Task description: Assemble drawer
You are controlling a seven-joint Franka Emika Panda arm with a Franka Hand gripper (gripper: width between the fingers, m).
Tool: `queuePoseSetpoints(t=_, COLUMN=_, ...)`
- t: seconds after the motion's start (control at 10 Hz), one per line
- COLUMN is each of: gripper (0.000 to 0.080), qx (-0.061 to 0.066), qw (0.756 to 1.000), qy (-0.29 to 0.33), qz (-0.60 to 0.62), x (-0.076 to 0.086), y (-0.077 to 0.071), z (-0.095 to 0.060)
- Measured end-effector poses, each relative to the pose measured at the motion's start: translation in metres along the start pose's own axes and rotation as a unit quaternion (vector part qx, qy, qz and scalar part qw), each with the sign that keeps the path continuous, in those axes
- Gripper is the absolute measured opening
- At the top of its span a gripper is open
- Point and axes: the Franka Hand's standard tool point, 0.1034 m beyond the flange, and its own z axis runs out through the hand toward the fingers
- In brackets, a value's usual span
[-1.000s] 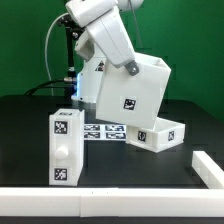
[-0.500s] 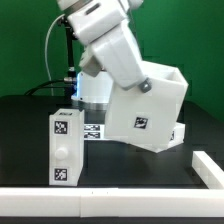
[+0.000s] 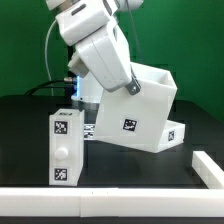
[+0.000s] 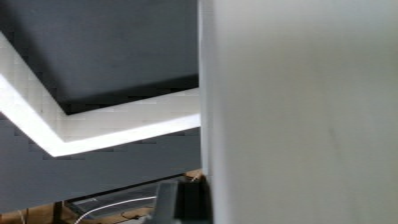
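The drawer's large white hollow casing (image 3: 143,113) hangs tilted above the black table, its open end toward the exterior view's upper right. My gripper (image 3: 129,88) is shut on the casing's upper wall; a grey finger shows against its outer side. In the wrist view the casing's wall (image 4: 302,110) fills one side. One knobbed tray (image 3: 65,150) stands on end at the exterior view's left, close to the casing's low corner. A second tray (image 3: 177,134) lies behind the casing at the right.
The marker board (image 3: 90,131) lies on the table under the casing. A white rail (image 3: 100,205) runs along the front and another (image 3: 208,168) along the right. The rail's corner shows in the wrist view (image 4: 89,125).
The arm has moved lower with the casing in its grip. The casing has turned and its low corner has come down nearer the standing tray.
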Motion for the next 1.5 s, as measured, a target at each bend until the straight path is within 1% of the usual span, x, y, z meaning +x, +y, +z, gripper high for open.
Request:
queuePoseSetpoints(t=0.1, gripper=0.0034, qx=0.01, qw=1.0, qy=0.006, qz=0.004, x=-0.003, y=0.008, z=0.005)
queuePoseSetpoints(t=0.2, gripper=0.0034, qx=0.023, qw=0.999, qy=0.016, qz=0.025, x=0.0, y=0.021, z=0.008)
queuePoseSetpoints(t=0.3, gripper=0.0034, qx=0.019, qw=0.999, qy=0.015, qz=0.041, x=0.003, y=0.035, z=0.013)
queuePoseSetpoints(t=0.5, gripper=0.0034, qx=0.015, qw=0.997, qy=0.009, qz=0.078, x=0.011, y=0.041, z=0.034)
queuePoseSetpoints(t=0.6, gripper=0.0034, qx=0.006, qw=0.995, qy=0.004, qz=0.096, x=0.017, y=0.049, z=0.044)
queuePoseSetpoints(t=0.7, gripper=0.0034, qx=0.005, qw=0.995, qy=0.005, qz=0.098, x=0.017, y=0.053, z=0.048)
queuePoseSetpoints(t=0.8, gripper=0.0034, qx=0.0, qw=0.995, qy=0.001, qz=0.1, x=0.012, y=0.053, z=0.047)
queuePoseSetpoints(t=1.0, gripper=0.0034, qx=0.001, qw=0.995, qy=-0.006, qz=0.1, x=0.008, y=0.052, z=0.047)
queuePoseSetpoints(t=1.1, gripper=0.0081, qx=0.002, qw=0.995, qy=-0.009, qz=0.1, x=0.006, y=0.052, z=0.046)
queuePoseSetpoints(t=1.2, gripper=0.0271, qx=0.003, qw=0.995, qy=-0.014, qz=0.1, x=0.004, y=0.051, z=0.046)
queuePoseSetpoints(t=1.3, gripper=0.0271, qx=0.003, qw=0.995, qy=-0.016, qz=0.101, x=0.002, y=0.051, z=0.045)
queuePoseSetpoints(t=1.4, gripper=0.0408, qx=0.005, qw=0.995, qy=-0.021, qz=0.1, x=-0.001, y=0.05, z=0.044)
queuePoseSetpoints(t=1.5, gripper=0.0578, qx=0.005, qw=0.995, qy=-0.023, qz=0.1, x=-0.002, y=0.05, z=0.044)
